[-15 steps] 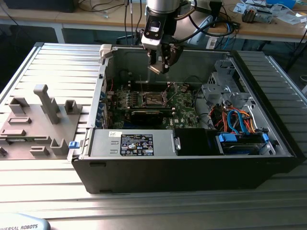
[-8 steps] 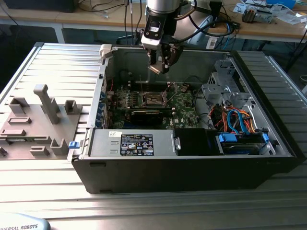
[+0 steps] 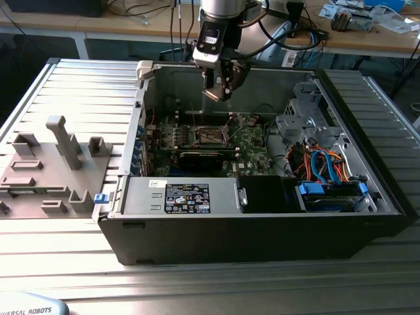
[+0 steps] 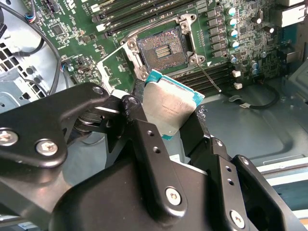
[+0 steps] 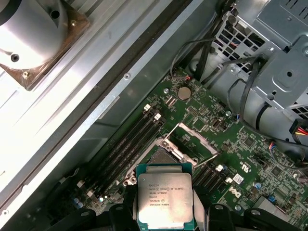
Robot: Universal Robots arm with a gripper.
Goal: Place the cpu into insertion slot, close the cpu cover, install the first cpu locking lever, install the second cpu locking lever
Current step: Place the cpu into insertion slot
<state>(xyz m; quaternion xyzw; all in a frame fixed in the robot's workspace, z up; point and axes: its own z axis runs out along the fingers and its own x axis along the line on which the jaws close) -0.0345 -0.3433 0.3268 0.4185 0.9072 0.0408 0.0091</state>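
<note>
My gripper (image 3: 217, 90) hangs inside the open computer case, above the motherboard and shut on the cpu (image 4: 171, 108), a thin silvery square plate with a teal edge. The two black fingers (image 4: 144, 130) clamp its opposite sides. In the first wrist view the cpu (image 5: 165, 199) hovers just off the insertion slot (image 5: 161, 156) and covers part of it. The insertion slot (image 4: 162, 50) is a dark square socket with a metal rim, and it lies bare. Its cover (image 5: 191, 140) stands flipped open, and a thin lever (image 4: 210, 77) sticks out beside it. The slot (image 3: 209, 136) lies below the gripper.
Long black memory slots (image 5: 130, 144) run beside the socket. A metal drive cage (image 3: 308, 121) with orange and blue cables (image 3: 321, 161) fills the case on the exterior view's right. A power supply (image 3: 180, 195) lines the front wall. A grey fixture tray (image 3: 52, 164) lies outside on the left.
</note>
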